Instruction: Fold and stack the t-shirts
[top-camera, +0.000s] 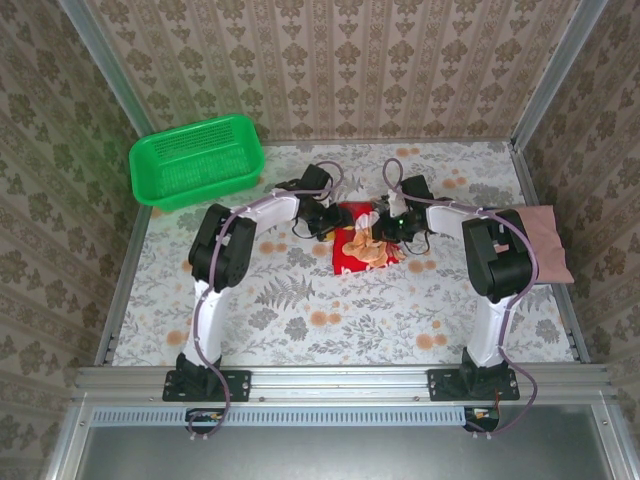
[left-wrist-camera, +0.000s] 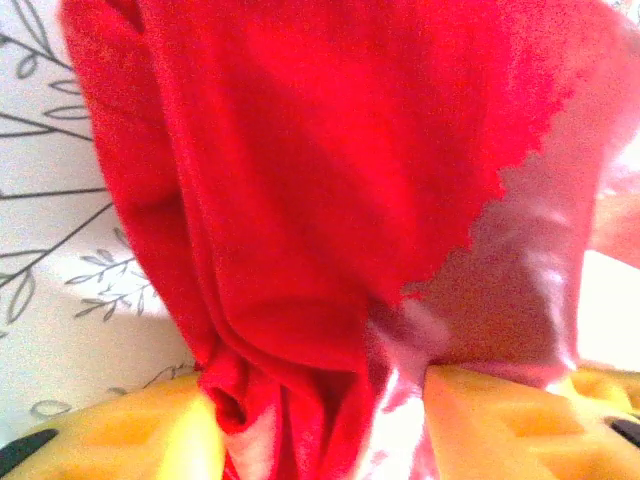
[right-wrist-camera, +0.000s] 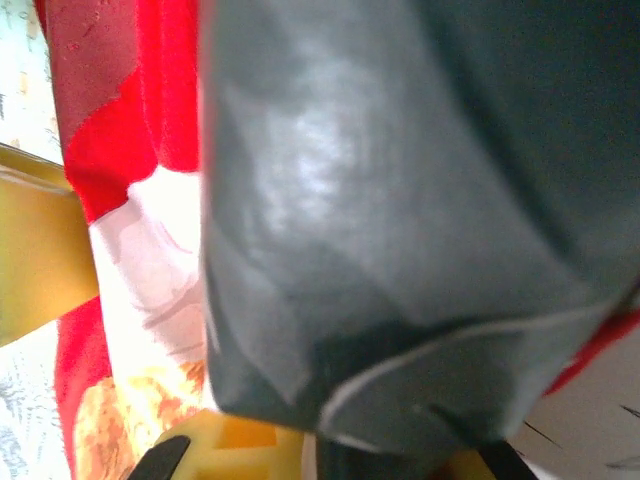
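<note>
While the red shirt (left-wrist-camera: 300, 180) bunches between parted left jaws, right jaws closed, grip unclear.

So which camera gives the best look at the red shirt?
The top external view: the red shirt lies bunched, cartoon print up, seen nearly whole. The left wrist view gives a close-up of red folds; the right wrist view shows a strip of red and print at the left, beside a blurred grey shape.
</note>
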